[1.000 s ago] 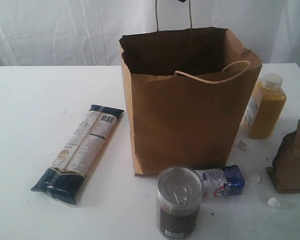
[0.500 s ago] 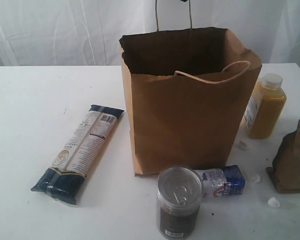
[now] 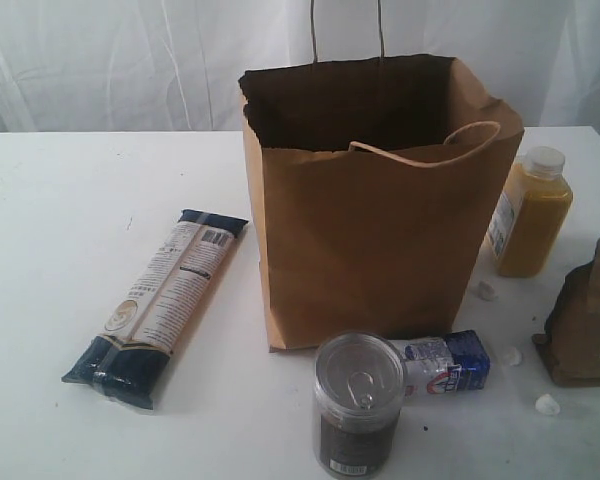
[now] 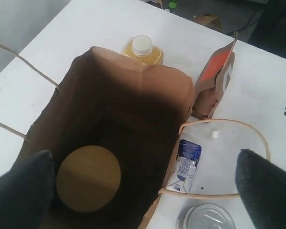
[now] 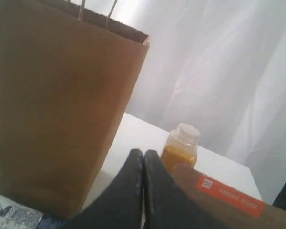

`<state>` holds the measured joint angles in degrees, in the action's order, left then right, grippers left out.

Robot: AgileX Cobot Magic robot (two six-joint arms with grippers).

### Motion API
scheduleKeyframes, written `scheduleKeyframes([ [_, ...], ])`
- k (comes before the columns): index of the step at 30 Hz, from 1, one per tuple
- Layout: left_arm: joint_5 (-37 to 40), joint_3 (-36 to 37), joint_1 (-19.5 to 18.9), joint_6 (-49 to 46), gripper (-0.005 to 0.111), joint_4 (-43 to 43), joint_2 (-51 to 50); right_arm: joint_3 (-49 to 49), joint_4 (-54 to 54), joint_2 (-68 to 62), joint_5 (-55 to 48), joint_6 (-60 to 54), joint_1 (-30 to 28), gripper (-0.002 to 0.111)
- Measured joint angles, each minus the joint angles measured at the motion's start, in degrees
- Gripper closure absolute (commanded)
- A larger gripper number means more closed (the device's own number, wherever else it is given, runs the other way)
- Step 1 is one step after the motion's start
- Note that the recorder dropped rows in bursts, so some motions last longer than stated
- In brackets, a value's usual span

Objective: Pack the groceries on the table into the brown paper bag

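groceries left on the counter (image 3: 50,220) ring the brown paper bag (image 3: 370,240) in the exterior view. the bag stands upright at frame centre. the pasta packet (image 3: 158,305) lies flat at left, its long axis running from lower left up toward the bag. the can (image 3: 358,400) and the carton (image 3: 445,365) sit at lower centre, touching or nearly so. the juice bottle (image 3: 528,215) stands at right and the pouch (image 3: 588,320) at the right edge. neither pincer shows here.

left wrist view: the left pincer (image 4: 143,164) hangs over the bag's mouth with its fingers (image 4: 24,188) spread wide and nothing between them. straight below, the jar (image 4: 88,178), seen by its tan lid, rests on the bag floor.

right wrist view: the right pincer (image 5: 144,160) has its fingers pressed together on nothing, well above the counter. the pouch is just beside it and the juice bottle beyond. that arm looks nearer both. the pasta packet, i judge, falls to the left arm, gripped across its narrow width.
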<state>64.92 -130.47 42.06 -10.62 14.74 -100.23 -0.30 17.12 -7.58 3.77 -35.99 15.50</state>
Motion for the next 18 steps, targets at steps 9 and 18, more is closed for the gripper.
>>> scheduleKeyframes([
  [9,0.0,0.0,0.0,0.0,0.002,0.8,1.0,0.0,0.7,0.0,2.4,0.0,0.0,0.108],
  [18,0.0,0.0,0.0,-0.1,0.002,0.8,1.1,0.0,0.7,0.6,2.5,0.0,-3.7,0.108],
])
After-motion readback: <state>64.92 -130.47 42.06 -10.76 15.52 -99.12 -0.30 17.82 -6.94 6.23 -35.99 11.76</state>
